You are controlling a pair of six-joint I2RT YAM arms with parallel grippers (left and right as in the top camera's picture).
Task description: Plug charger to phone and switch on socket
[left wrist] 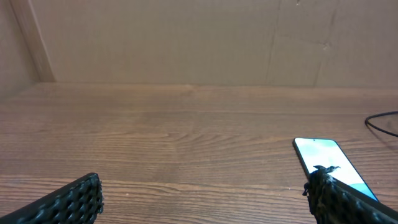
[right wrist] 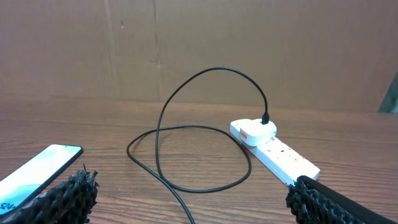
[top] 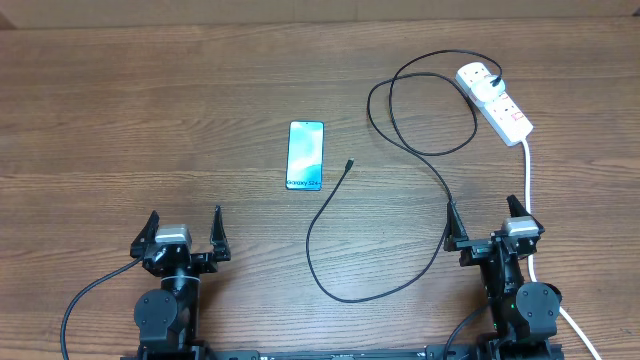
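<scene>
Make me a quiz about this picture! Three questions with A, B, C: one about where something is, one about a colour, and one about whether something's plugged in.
1. Where is the phone?
A) on top of a box
B) flat on the table
C) leaning on the wall

2. What colour is the thin cable?
A) black
B) white
C) red

3. Is the cable's loose tip in the phone?
A) yes, plugged in
B) no, it lies beside the phone, apart from it
C) no, it is under the phone

Answers:
1 B, the phone lies screen up on the wood.
2 A, it shows black against the brown table.
3 B, bare table shows between the tip and the phone.
</scene>
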